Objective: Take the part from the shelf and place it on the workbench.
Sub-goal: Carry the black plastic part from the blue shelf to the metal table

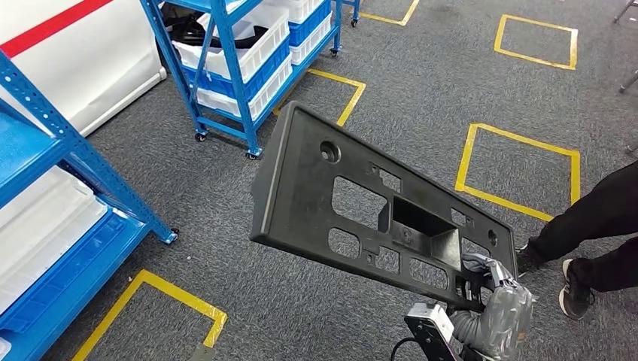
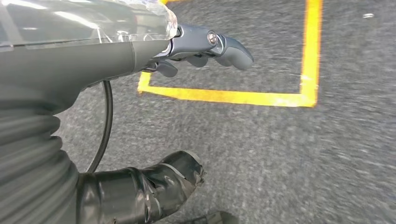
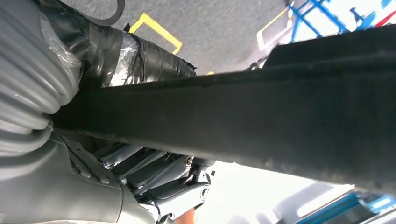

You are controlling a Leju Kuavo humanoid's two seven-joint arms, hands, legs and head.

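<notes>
Part status: the long black plastic panel [image 1: 376,218], pierced with rectangular cut-outs and round holes, is off the shelf and in the air; my right robot hand [image 1: 500,289] grips it at one short end, and the rest of the panel sticks out unsupported over the grey carpet floor [image 1: 226,301]; from the right wrist view the panel's dark edge [image 3: 233,116] runs across the palm, with the fingers [image 3: 154,172] curled under it, so the hold looks closed around the edge.

My left robot hand [image 2: 205,46] hangs above the floor, holding nothing; fingers loosely bent and apart from the thumb; a yellow tape square [image 2: 233,95] lies on the carpet beneath it.

Surroundings: blue shelf racks [image 1: 226,83] with white bins [image 1: 248,45] stand beside and ahead of me; more yellow floor squares [image 1: 519,169]; a person's dark trouser legs and shoes [image 1: 594,241] near the panel's gripped end.

Progress, as I judge it: pick-up done; carrying under way; no worktop is in sight, so the walk to it and the set-down both remain; with one hand on a long lever, tilt or slip is the risk to watch.
</notes>
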